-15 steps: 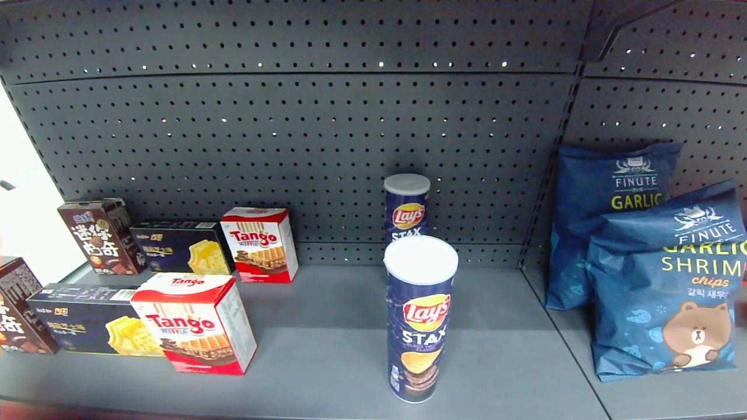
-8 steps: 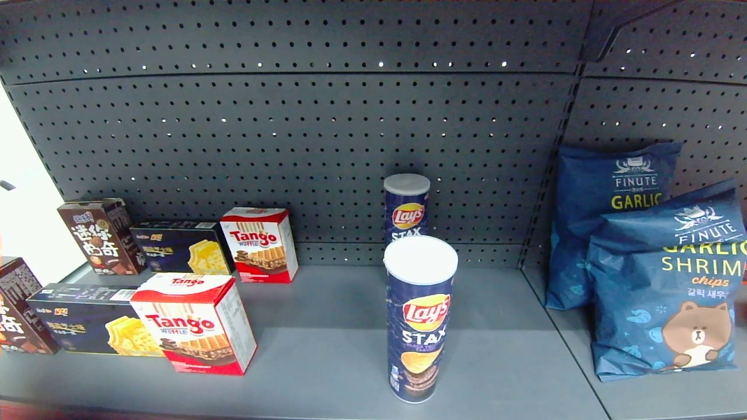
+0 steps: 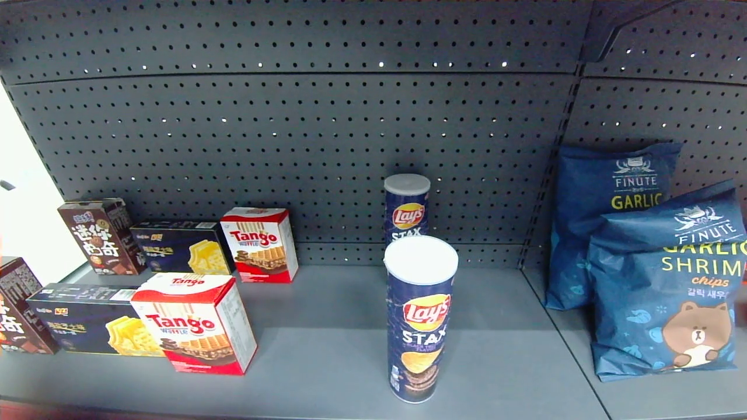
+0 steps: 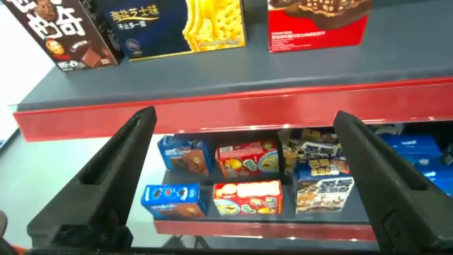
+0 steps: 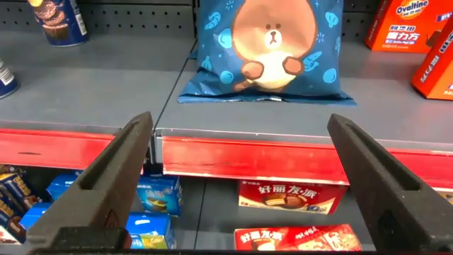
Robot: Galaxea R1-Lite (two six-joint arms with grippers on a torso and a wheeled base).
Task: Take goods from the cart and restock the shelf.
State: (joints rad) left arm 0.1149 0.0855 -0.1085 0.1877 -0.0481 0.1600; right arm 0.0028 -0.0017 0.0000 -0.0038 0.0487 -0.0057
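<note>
Dark pegboard wall (image 3: 292,128) behind; grey shelf (image 3: 327,350) in front of it.

Change: none. Over the last second nothing on the shelf had shifted, and the head view sat as before. Judged: no item in transit, next pick from the cart not yet begun.

Shelf contents, taken from the shelf's middle:
- 3 o'clock: two blue shrimp-chip bags, front bag (image 3: 665,291) leaning against rear bag (image 3: 601,204).
- Middle: front chip can (image 3: 420,326) upright at 6 o'clock; rear chip can (image 3: 407,207) at 12, by the wall.
- 9 o'clock: front wafer box (image 3: 195,324), rear wafer box (image 3: 259,245), and dark boxes (image 3: 87,318) beside them.

Lower shelf held biscuit boxes (image 4: 248,159).

Left gripper (image 4: 241,184) and right gripper (image 5: 241,184) hung before the red shelf edge, jaws spread wide, holding nothing.
</note>
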